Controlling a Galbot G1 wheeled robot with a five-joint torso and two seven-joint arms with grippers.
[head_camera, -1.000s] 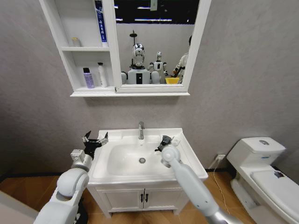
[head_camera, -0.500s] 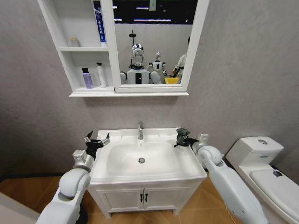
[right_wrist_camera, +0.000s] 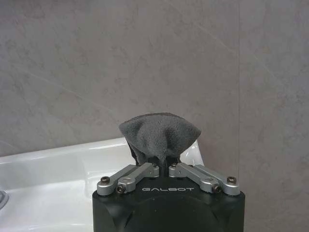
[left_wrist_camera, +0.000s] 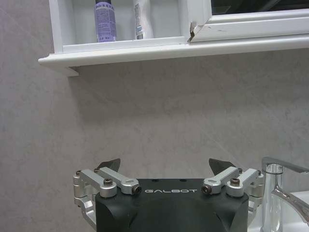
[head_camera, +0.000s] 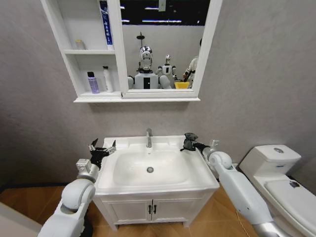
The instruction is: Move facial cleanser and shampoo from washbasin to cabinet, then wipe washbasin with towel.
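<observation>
Grey-walled bathroom: right gripper [head_camera: 186,142] pinches the towel [right_wrist_camera: 160,136] over the washbasin [head_camera: 199,170] rim's back corner.
Left gripper [head_camera: 101,149] hangs spread at the opposite rim.

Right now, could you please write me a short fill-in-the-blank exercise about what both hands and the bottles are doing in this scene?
1. The right hand is shut on the ____.
2. The left hand, beside the washbasin, has its fingers ____.
3. The purple bottle and the white bottle stand in the cabinet's ____ compartment.

Missing words: towel; open; bottom
</observation>
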